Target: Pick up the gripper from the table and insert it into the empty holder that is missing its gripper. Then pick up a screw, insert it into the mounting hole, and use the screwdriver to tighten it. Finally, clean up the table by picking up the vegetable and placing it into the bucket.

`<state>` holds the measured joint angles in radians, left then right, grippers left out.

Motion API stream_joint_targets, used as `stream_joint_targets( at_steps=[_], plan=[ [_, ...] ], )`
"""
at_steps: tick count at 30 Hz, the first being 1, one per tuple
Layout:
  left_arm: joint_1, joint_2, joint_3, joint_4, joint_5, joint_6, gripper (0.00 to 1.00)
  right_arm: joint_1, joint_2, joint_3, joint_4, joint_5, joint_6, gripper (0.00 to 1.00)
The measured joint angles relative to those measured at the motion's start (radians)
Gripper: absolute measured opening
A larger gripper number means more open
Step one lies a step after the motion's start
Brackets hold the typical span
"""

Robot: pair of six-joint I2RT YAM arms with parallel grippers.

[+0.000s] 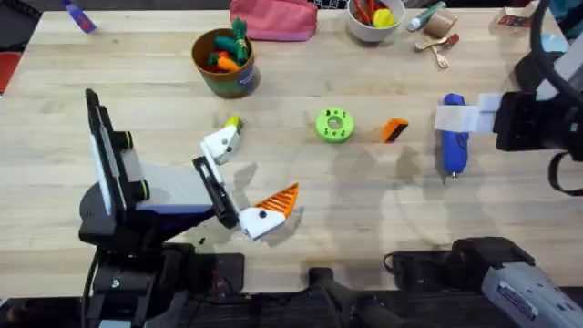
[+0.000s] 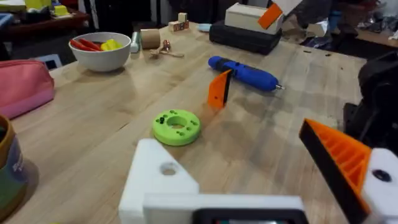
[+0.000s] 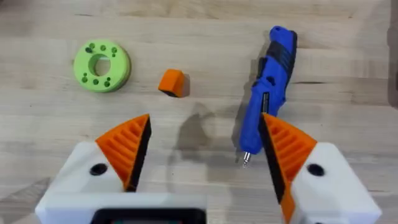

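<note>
Lying between both end effectors — the gripper (image 1: pixel 393 129) — untouched.

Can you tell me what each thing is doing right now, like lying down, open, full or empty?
orange gripper: loose on the table, not held
empty holder: left finger, no orange pad
screwdriver: lying flat, not held
right gripper: open, above the table
bucket: upright, toy carrots inside
white bowl: holds toys
</note>
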<state>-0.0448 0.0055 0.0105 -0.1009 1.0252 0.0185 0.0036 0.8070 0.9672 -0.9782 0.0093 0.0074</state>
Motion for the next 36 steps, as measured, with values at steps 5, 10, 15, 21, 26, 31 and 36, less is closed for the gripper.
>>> stream_joint_targets(
  at_steps=[5, 10, 15, 21, 26, 31, 36],
  plan=[
    [0.000, 0.000, 0.000, 0.000, 0.000, 0.000, 0.985, 0.000, 0.000, 0.000, 0.022, -0.028, 0.004, 0.993],
    [0.000, 0.000, 0.000, 0.000, 0.000, 0.000, 0.985, 0.000, 0.000, 0.000, 0.036, -0.111, 0.008, 0.993],
    [0.000, 0.000, 0.000, 0.000, 0.000, 0.000, 0.985, 0.000, 0.003, 0.002, 0.062, -0.144, 0.066, 0.994],
    [0.000, 0.000, 0.000, 0.000, 0.000, 0.000, 0.985, 0.014, 0.061, 0.041, 0.027, -0.090, 0.197, 0.994],
    [0.000, 0.000, 0.000, 0.000, 0.000, 0.000, 0.985, 0.058, 0.145, 0.123, -0.111, -0.015, 0.287, 0.994],
    [0.000, 0.000, 0.000, 0.000, 0.000, 0.000, 0.985, 0.118, 0.229, 0.175, -0.172, 0.034, 0.370, 0.994],
    [0.000, 0.000, 0.000, 0.000, 0.000, 0.000, 0.985, 0.178, 0.284, 0.177, -0.162, 0.050, 0.440, 0.994]
  ],
)
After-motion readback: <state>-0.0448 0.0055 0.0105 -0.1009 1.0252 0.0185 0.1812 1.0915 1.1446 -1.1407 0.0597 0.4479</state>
